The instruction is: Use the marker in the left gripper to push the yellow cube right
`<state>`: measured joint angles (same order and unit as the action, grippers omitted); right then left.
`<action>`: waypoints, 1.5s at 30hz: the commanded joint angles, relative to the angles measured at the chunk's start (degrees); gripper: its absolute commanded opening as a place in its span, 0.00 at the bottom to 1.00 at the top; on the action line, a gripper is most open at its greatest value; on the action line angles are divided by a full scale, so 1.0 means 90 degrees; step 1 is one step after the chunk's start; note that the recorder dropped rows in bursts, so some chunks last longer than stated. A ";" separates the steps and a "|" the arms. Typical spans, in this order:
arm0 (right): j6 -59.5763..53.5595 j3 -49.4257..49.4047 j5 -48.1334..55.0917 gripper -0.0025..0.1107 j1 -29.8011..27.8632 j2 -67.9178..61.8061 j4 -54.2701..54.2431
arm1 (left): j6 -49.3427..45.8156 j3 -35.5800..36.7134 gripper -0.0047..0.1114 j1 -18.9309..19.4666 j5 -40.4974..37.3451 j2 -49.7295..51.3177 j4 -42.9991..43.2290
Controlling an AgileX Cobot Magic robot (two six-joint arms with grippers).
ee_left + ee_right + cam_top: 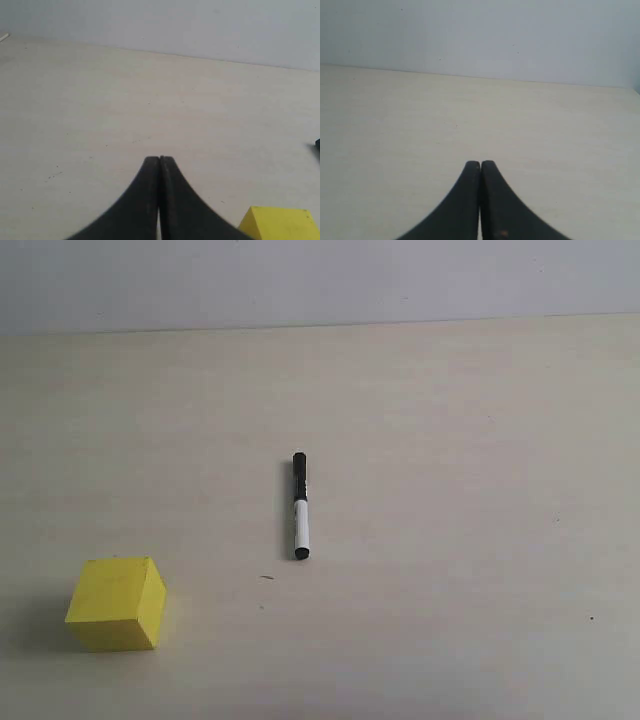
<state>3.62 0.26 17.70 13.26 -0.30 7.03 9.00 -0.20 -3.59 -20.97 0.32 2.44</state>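
Note:
The marker (300, 506) lies flat near the middle of the pale table in the exterior view, black cap toward the far side, white barrel toward the near side. Nothing holds it. The yellow cube (117, 603) sits at the near left, well apart from the marker. Neither arm shows in the exterior view. In the left wrist view my left gripper (160, 159) is shut and empty, with a corner of the yellow cube (280, 224) just beside its fingers and a black tip of the marker (317, 145) at the frame's edge. My right gripper (480, 163) is shut on nothing over bare table.
The table (450, 440) is a pale wood surface that ends at a light wall along the back. A few small dark specks (266, 578) mark it near the marker.

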 commanded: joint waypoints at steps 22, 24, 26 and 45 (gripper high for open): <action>-0.0054 -0.0028 -0.0028 0.02 0.0003 0.0033 -0.0024 | -0.0167 0.0022 0.04 0.0014 0.0141 -0.0036 0.0105; -0.0054 -0.0028 -0.0028 0.02 0.0003 0.0033 -0.0024 | -0.0099 0.0022 0.04 0.0014 0.0540 -0.0036 -0.0020; -0.0054 -0.0028 -0.0028 0.02 0.0003 0.0033 -0.0024 | 0.0280 0.0022 0.04 0.0014 0.1099 -0.0036 -0.0755; -0.0054 -0.0028 -0.0085 0.02 0.0003 0.0033 -0.0024 | 0.1359 -0.2139 0.04 0.0014 0.4635 0.1675 -0.2132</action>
<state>3.62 0.26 17.70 13.26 -0.30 7.03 26.02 -10.65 -3.59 26.76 7.65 -16.54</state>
